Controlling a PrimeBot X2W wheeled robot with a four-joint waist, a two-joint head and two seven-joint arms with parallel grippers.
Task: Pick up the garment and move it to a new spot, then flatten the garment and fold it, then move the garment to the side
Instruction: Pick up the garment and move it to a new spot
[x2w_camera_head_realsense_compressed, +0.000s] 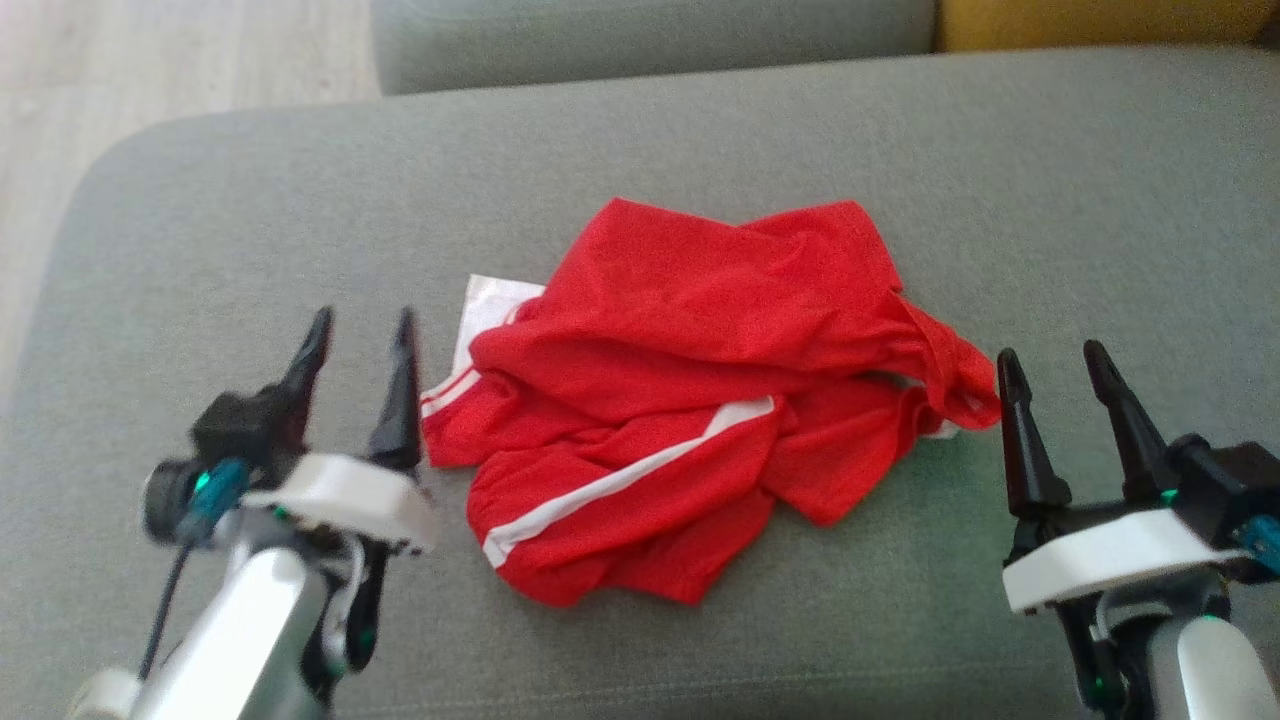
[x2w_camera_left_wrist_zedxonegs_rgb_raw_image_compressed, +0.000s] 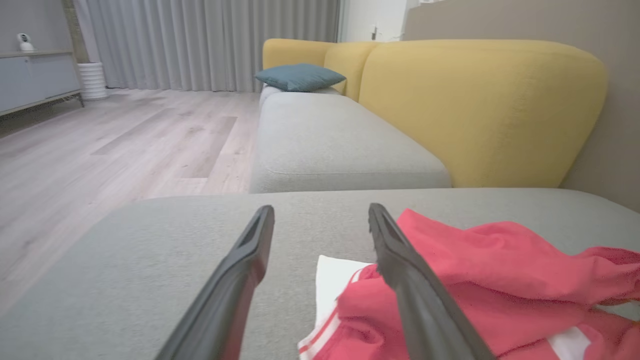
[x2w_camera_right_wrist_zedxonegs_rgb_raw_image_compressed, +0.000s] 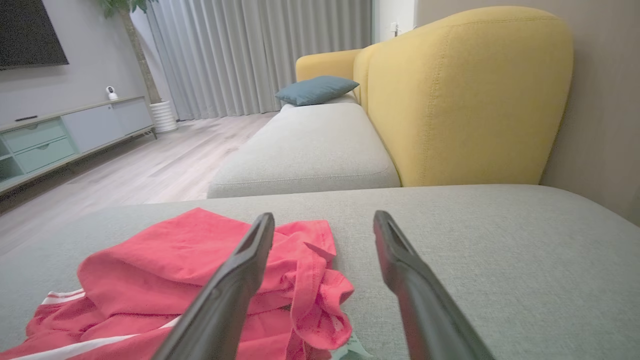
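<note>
Under both grippers: broad grey seat cushion (x2w_camera_head_realsense_compressed: 900, 150), running out ahead of the fingers and to either side. Ahead of the fingertips, past the cushion's far edge, a second grey seat (x2w_camera_left_wrist_zedxonegs_rgb_raw_image_compressed: 340, 145) with a yellow backrest (x2w_camera_left_wrist_zedxonegs_rgb_raw_image_compressed: 480, 110) along it. Pale wood floor (x2w_camera_left_wrist_zedxonegs_rgb_raw_image_compressed: 125, 140) lies off to the outer side of the left gripper (x2w_camera_head_realsense_compressed: 363, 318).

Between the two grippers: red garment (x2w_camera_head_realsense_compressed: 690, 400), crumpled in a loose heap on the cushion, layers lapped over each other, not flat. White stripe (x2w_camera_head_realsense_compressed: 620, 480) runs slantwise across its near part. White panel (x2w_camera_head_realsense_compressed: 490, 305) pokes out at the edge nearest the left gripper.

Far ahead on the second seat: blue pillow (x2w_camera_left_wrist_zedxonegs_rgb_raw_image_compressed: 300, 77).

Left gripper: fingers spread apart, released, nothing between them. Garment's striped edge sits just beside its inner finger; contact cannot be told.

Right gripper (x2w_camera_head_realsense_compressed: 1050, 353): fingers likewise spread, holding nothing. A bunched red fold lies just beside its inner finger; touching or not, cannot tell.

Both hover low over the cushion, fingers pointing away from the robot.
</note>
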